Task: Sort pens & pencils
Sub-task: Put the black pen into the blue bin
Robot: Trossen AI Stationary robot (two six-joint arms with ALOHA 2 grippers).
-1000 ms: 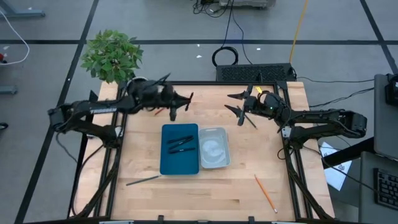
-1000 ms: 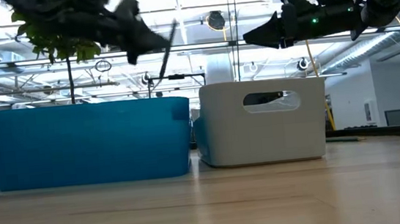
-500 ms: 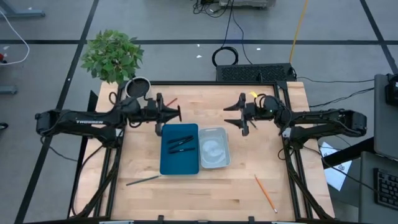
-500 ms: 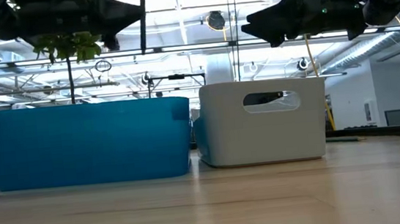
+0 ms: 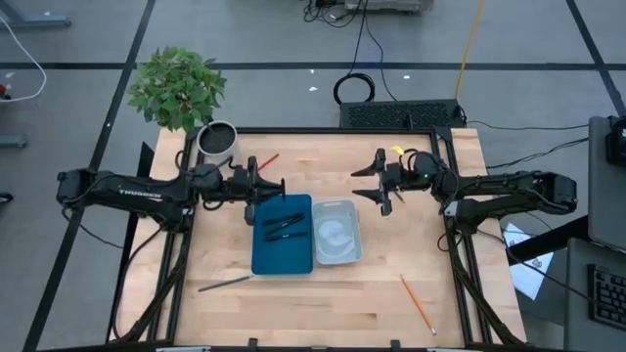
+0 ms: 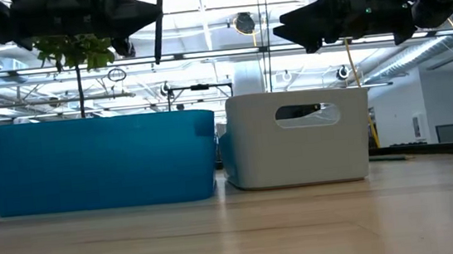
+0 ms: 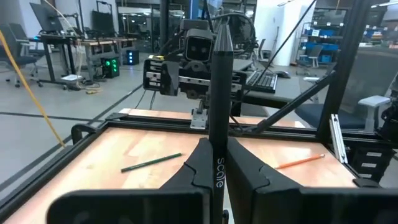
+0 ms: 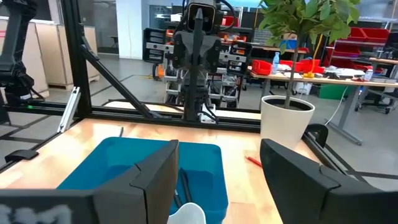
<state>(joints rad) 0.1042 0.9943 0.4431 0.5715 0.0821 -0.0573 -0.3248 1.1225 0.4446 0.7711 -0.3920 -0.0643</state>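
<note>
Looking down from the high view, we find the left gripper (image 5: 277, 186) at centre-left of the frame, just above the upper edge of the blue tray (image 5: 265, 255). Its jaws are pressed tight on a black pen (image 7: 218, 112), which the left wrist view shows standing upright between the fingers (image 7: 249, 171) (its tip pointing up past them). In the low view that same pen hangs vertically in the upper left, above the blue tray's rim.

Inside the blue tray we count a few more pens (image 5: 283, 224), lying flat in its upper half. Touching its right side sits the white bin (image 5: 337, 252), near the middle of the frame.

The right gripper (image 5: 369, 183) hovers at centre-right, above and to the right of the white bin, its fingers (image 8: 157, 174) spread wide with nothing between them.

The pencils are scattered: an orange one (image 5: 418, 304) at lower right, a dark grey-green one (image 5: 225, 284) at lower left, and a red one (image 5: 268, 158) at upper left near the plant pot (image 5: 217, 143).
</note>
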